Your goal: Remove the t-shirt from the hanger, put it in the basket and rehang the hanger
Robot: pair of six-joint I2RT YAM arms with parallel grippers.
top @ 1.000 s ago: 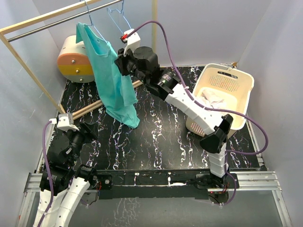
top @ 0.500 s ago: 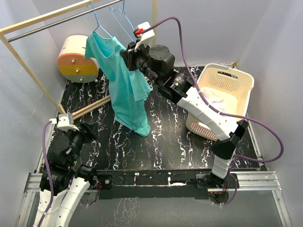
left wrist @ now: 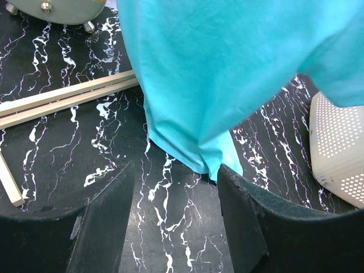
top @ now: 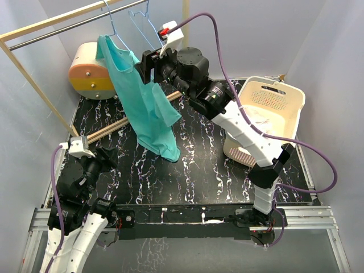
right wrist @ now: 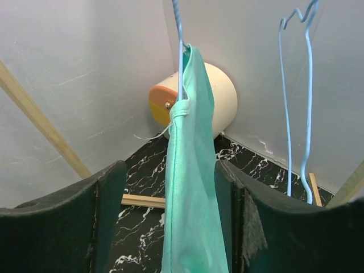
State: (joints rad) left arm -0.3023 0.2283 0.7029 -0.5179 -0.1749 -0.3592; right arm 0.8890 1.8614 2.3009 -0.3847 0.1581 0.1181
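A teal t-shirt (top: 142, 108) hangs bunched from a blue wire hanger (top: 116, 31) on the rail, its hem reaching down near the black marbled table. My right gripper (top: 147, 67) is raised beside the shirt's upper part. In the right wrist view its jaws stand open around the t-shirt (right wrist: 193, 187), which hangs loose between the fingers below the hanger (right wrist: 179, 34). My left gripper (left wrist: 176, 187) is open and empty low at the near left. It faces the t-shirt's (left wrist: 227, 68) hem from a distance.
A second, empty blue hanger (top: 142, 23) hangs to the right of the first. A cream and orange round container (top: 91, 71) stands at the back left. A white laundry basket (top: 284, 96) holding pale cloth is at the right. The rack's wooden base bar (top: 108, 129) crosses the table.
My right gripper, shut on the shirt and pulling it right a moment ago, has opened. The shirt still reaches over to the right on its hanger. The left arm is still.
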